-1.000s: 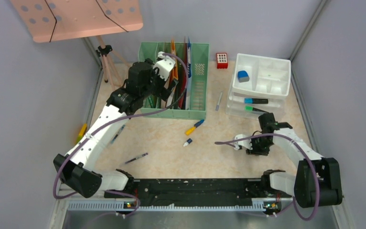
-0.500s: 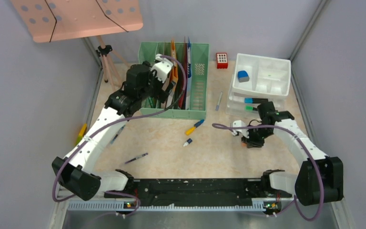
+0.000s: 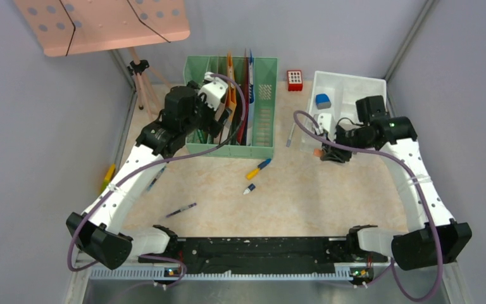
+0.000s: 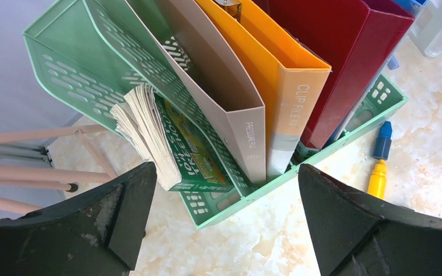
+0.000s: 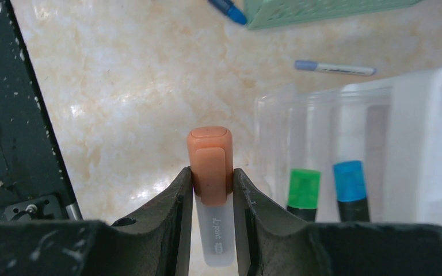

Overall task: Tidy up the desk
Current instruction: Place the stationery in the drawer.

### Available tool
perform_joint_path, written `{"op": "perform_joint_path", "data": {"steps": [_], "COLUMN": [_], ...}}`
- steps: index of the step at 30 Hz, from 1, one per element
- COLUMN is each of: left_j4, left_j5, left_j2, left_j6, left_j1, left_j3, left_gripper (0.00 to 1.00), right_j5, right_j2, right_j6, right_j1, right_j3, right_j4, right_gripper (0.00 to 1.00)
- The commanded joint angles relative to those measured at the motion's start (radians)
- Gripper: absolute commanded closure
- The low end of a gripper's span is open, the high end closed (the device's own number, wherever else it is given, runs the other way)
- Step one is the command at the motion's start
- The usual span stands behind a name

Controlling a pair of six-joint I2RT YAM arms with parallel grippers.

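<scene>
Best, I judge, to line up the orange-capped, translucent-bodied highlighter [image 5: 210, 154] with the clear plastic drawer [image 5: 276, 115] just right of the fingers, beside the green-capped marker [image 5: 303, 191], and release it low. The right pincer [image 5: 212, 183] is narrowly clamped on that highlighter, above the beige marble-patterned desk [image 5: 121, 86]. The left pincer [image 4: 224, 172] gapes wide and empty.
</scene>
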State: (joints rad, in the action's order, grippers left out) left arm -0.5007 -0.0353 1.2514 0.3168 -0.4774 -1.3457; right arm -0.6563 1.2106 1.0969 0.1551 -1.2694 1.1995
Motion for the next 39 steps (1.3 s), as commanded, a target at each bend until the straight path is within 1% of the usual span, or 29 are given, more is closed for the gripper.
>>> {"op": "perform_joint_path", "data": {"steps": [1, 4, 8, 11, 14, 16, 19, 22, 28, 34, 39], "left_j4": [0.008, 0.006, 0.004, 0.005, 0.003, 0.002, 0.004, 0.004, 0.004, 0.004, 0.004], "left_j5": [0.024, 0.027, 0.026, 0.025, 0.025, 0.022, 0.02, 0.024, 0.026, 0.028, 0.026], "left_j2": [-0.031, -0.03, -0.029, -0.03, -0.032, -0.033, -0.033, -0.028, -0.024, -0.026, -0.031], "left_j6": [0.005, 0.005, 0.007, 0.008, 0.01, 0.012, 0.014, 0.014, 0.01, 0.007, 0.006], "left_j1": [0.005, 0.005, 0.005, 0.005, 0.005, 0.005, 0.006, 0.006, 0.005, 0.006, 0.006], "left_j3": [-0.044, -0.049, -0.053, -0.052, -0.051, -0.05, -0.05, -0.052, -0.057, -0.06, -0.061], "left_gripper": [0.01, 0.01, 0.01, 0.01, 0.02, 0.02, 0.02, 0.01, 0.01, 0.01, 0.01], "right_j5": [0.042, 0.144, 0.202, 0.244, 0.291, 0.315, 0.338, 0.347, 0.367, 0.339, 0.21], "right_j2": [0.032, 0.074, 0.133, 0.177, 0.207, 0.217, 0.216, 0.209, 0.186, 0.151, 0.118], "right_j6": [-0.085, -0.067, -0.043, -0.025, -0.004, 0.007, 0.011, 0.009, -0.01, -0.058, -0.125], "right_j1": [0.015, 0.014, 0.015, 0.015, 0.014, 0.015, 0.014, 0.014, 0.014, 0.015, 0.015], "right_j3": [-0.173, -0.268, -0.347, -0.378, -0.366, -0.343, -0.306, -0.285, -0.278, -0.319, -0.352], "right_j4": [0.039, 0.056, 0.074, 0.072, 0.057, 0.037, -0.002, -0.026, -0.056, -0.058, 0.023], "right_gripper": [0.94, 0.95, 0.94, 0.94, 0.93, 0.9, 0.8, 0.69, 0.54, 0.51, 0.51]}}
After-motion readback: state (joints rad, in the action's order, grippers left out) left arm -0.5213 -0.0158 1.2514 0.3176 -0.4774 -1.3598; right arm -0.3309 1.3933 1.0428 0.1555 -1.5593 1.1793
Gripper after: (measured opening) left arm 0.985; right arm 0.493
